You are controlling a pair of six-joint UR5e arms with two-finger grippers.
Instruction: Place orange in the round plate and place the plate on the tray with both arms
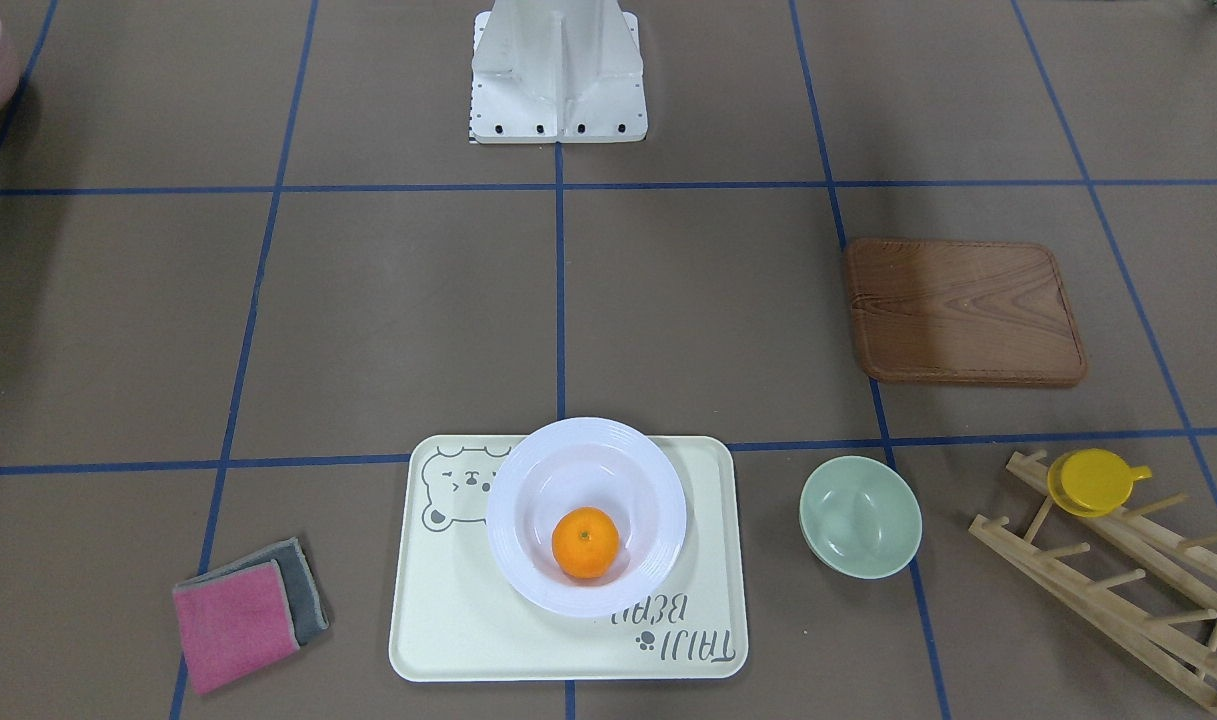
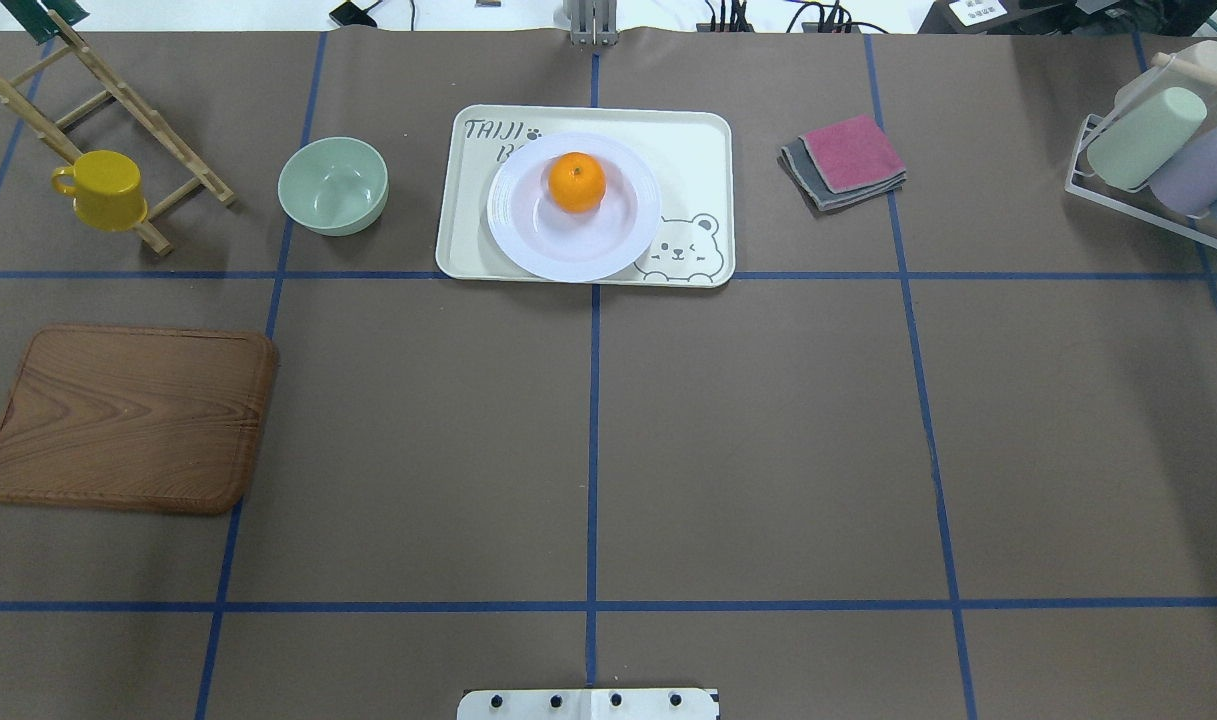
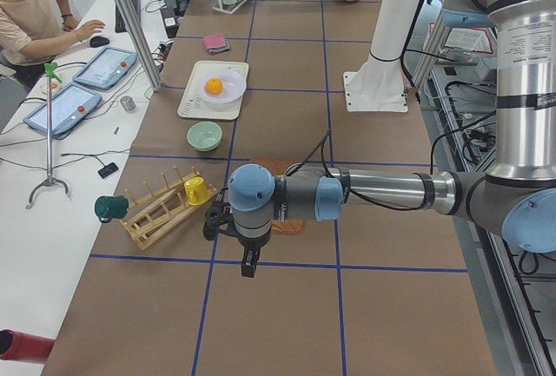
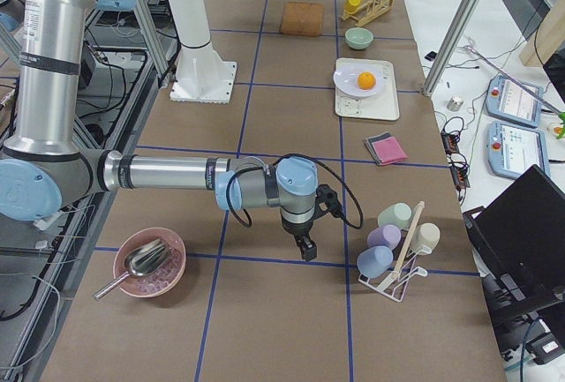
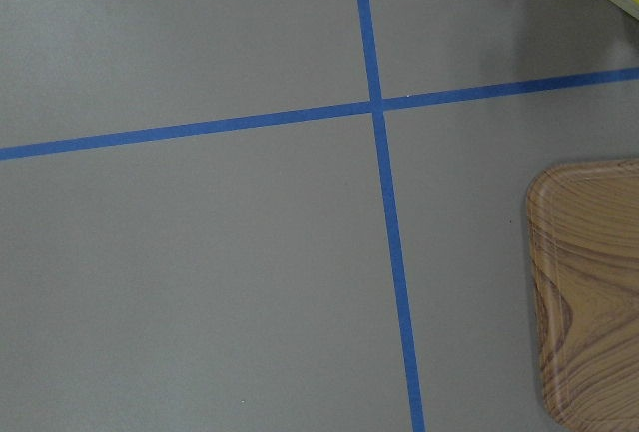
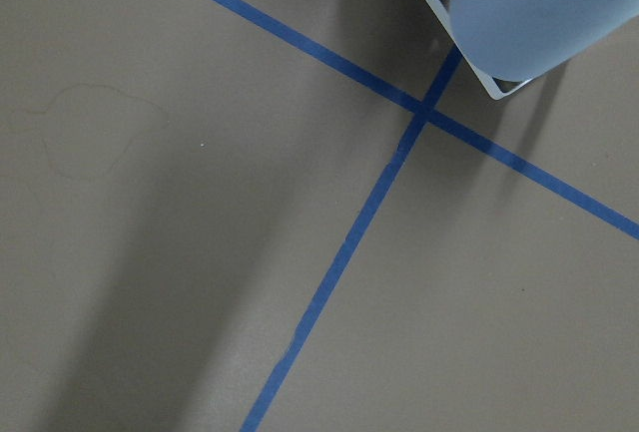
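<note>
While the orange (image 1: 585, 542) glows bright, the round plate (image 1: 510, 512) is white.

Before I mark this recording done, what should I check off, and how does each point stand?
1. Small bright-orange fruit lies in the white round ridged plate: ok.
2. Plate rests on the cream rounded-rectangle bear tray: ok.
3. Left pincer hangs far from the tray, near the brown wooden board: ok.
4. Right pincer hangs far from the tray, near the clear cup rack: ok.
5. Pincers open or shut: cannot tell, since only the side views show them.
</note>
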